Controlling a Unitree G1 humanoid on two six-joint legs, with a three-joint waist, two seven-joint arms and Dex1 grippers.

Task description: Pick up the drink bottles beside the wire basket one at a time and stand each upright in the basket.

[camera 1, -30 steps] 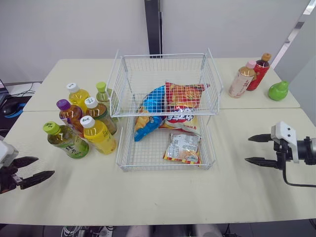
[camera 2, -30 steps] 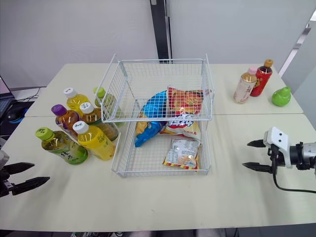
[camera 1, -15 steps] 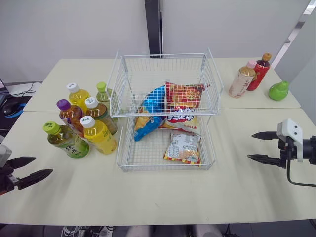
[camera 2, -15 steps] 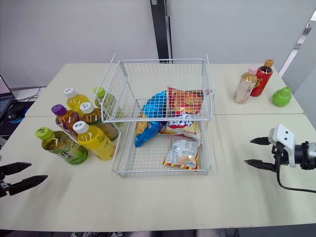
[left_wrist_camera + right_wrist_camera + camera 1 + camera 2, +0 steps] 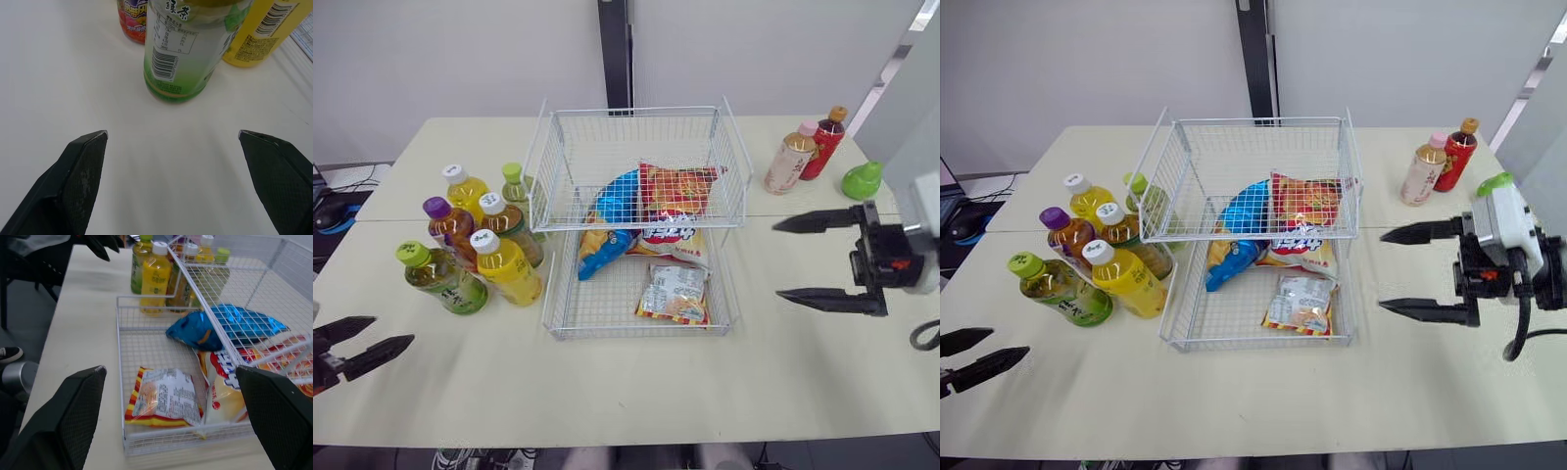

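Several drink bottles stand in a cluster on the table, left of the wire basket (image 5: 636, 111). Nearest the front are a green tea bottle (image 5: 440, 279) with a green cap and a yellow bottle (image 5: 506, 269) with a white cap. My left gripper (image 5: 391, 330) is open, low over the table in front and to the left of the green tea bottle (image 5: 193, 49), and holds nothing. To the right of the basket, my right gripper (image 5: 776, 259) is open and empty, raised above the table and pointing at the basket (image 5: 146, 298).
The two-tier basket holds a blue snack bag (image 5: 612, 211), a red bag (image 5: 677, 188) and a small packet (image 5: 674, 292). A pink-capped bottle (image 5: 790, 157), a red bottle (image 5: 822, 142) and a green pear-shaped object (image 5: 860, 180) stand at the back right. A table seam runs across the middle.
My right gripper has risen off the table and come closer to the basket, still open. My left gripper has drifted slightly toward the table's front left edge.
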